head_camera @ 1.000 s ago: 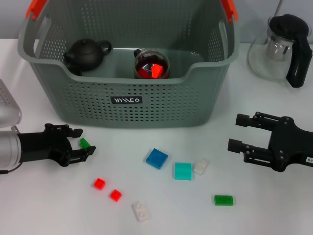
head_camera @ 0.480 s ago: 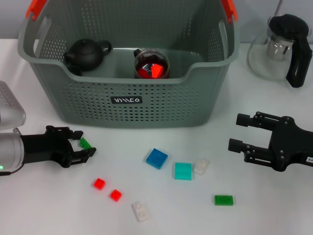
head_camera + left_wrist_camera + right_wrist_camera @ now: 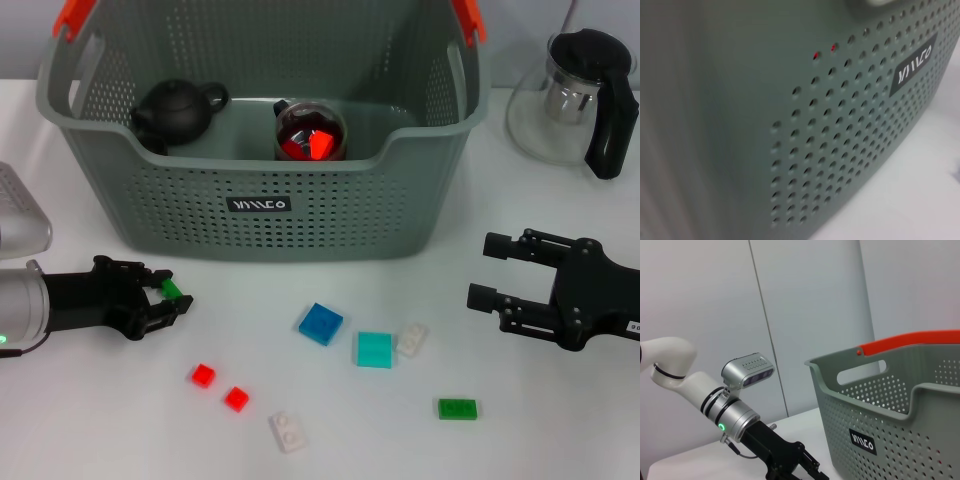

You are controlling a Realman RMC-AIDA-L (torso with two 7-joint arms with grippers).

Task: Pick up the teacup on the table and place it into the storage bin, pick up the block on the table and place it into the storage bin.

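The left end effector is clamping a green block between its fingertips. It looks light, stiff and slick, so flat sides suit gripping. The right end effector is idling, fingers apart.

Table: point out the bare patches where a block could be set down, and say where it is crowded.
Bare: the table near corner before the left gripper, and the strip between the storage bin, the glass pitcher and the right gripper. Crowded: the middle, from the red blocks past the blue block to the green block.
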